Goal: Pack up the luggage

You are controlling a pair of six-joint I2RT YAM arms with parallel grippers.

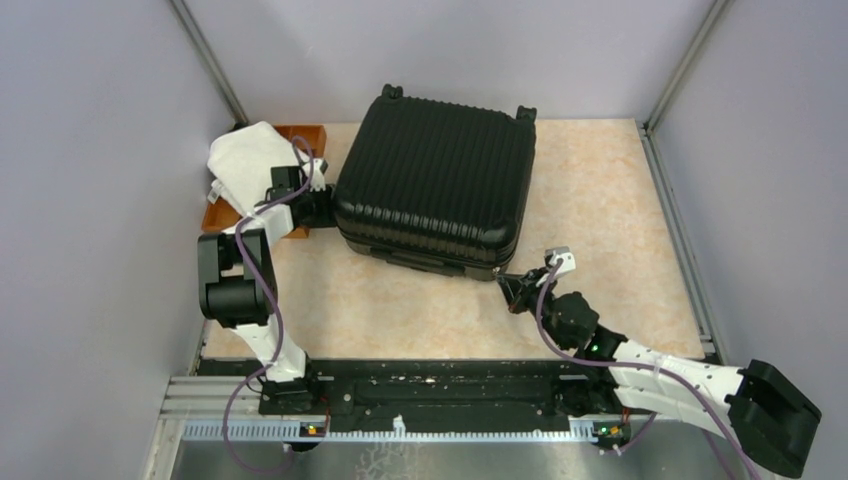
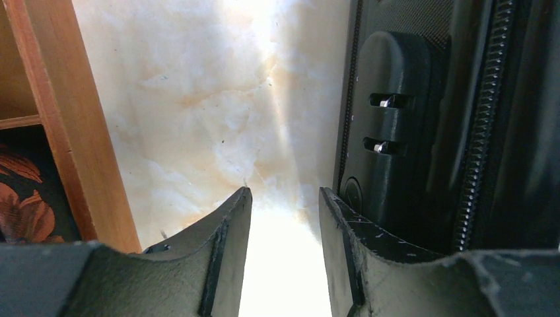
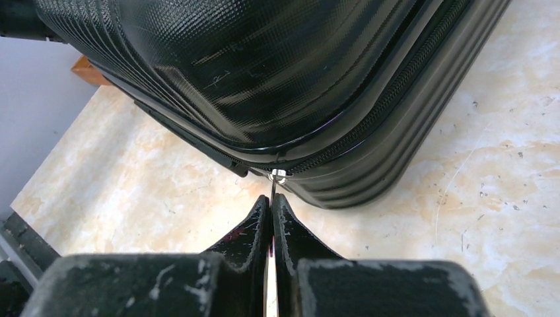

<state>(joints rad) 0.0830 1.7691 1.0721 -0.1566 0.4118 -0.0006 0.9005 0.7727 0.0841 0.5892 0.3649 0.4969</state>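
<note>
Right end effector (image 3: 272,199) clamped on the zipper pull (image 3: 278,174) at the luggage (image 1: 435,180) corner; we should draw it along the seam, not outward. Left end effector (image 2: 284,198) part-open, empty.

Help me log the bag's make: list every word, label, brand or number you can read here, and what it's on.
None can be read.
The luggage shows only its ribbed shell, no brand.
Its side panel and zipper pull bear no marks.
The wooden tray is plain.
</note>
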